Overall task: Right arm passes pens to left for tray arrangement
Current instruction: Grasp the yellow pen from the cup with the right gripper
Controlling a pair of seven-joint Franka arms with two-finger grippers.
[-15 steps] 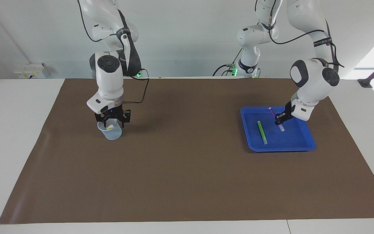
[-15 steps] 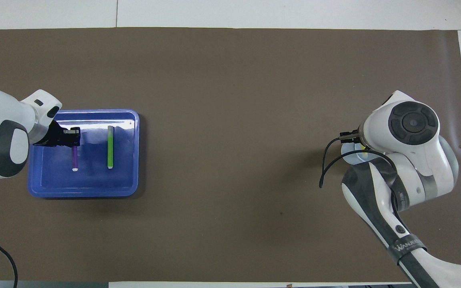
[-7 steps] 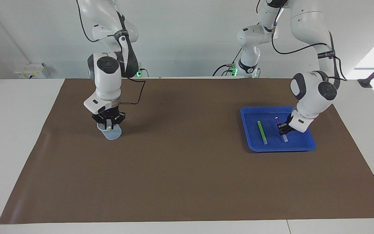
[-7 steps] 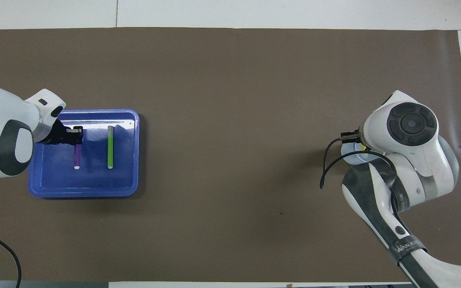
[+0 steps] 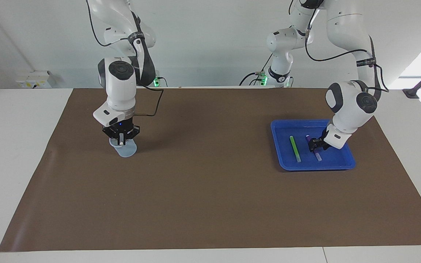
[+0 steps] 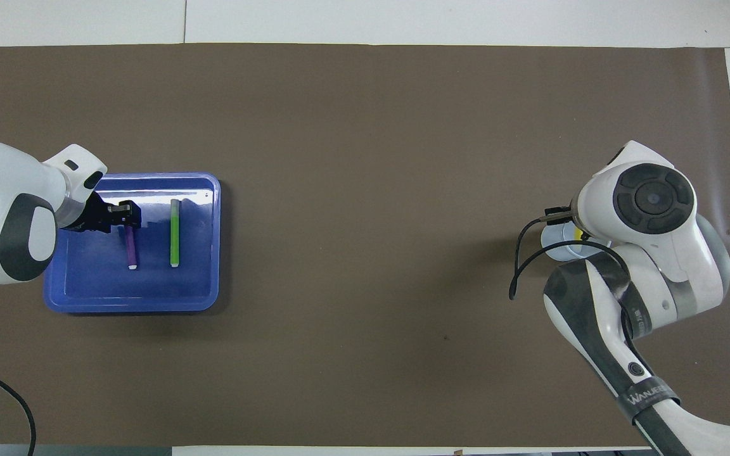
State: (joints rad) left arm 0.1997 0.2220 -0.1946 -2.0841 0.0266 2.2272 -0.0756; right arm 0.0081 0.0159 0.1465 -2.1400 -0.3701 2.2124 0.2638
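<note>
left gripper (image 5: 314, 145) sat low in the blue tray (image 5: 345, 160), fingers parted around the purple pen (image 5: 318, 155), green pen (image 5: 295, 148) beside. right gripper (image 5: 121, 139) closed on the yellow pen (image 5: 121, 143) in the cup (image 5: 128, 150); mat (image 5: 210, 190) open between.

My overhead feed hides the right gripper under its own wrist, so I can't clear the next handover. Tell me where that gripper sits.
Observer: The right gripper is down at the mouth of the clear cup.
Operator: Report what it has.
Observer: Its jaws are shut on the yellow pen, whose pale tip shows between them.
Operator: Now give me the left gripper's height.
Observer: The left gripper is low inside the blue tray, just above the end of the purple pen farther from the robots. Whether it touches the pen I cannot tell.
</note>
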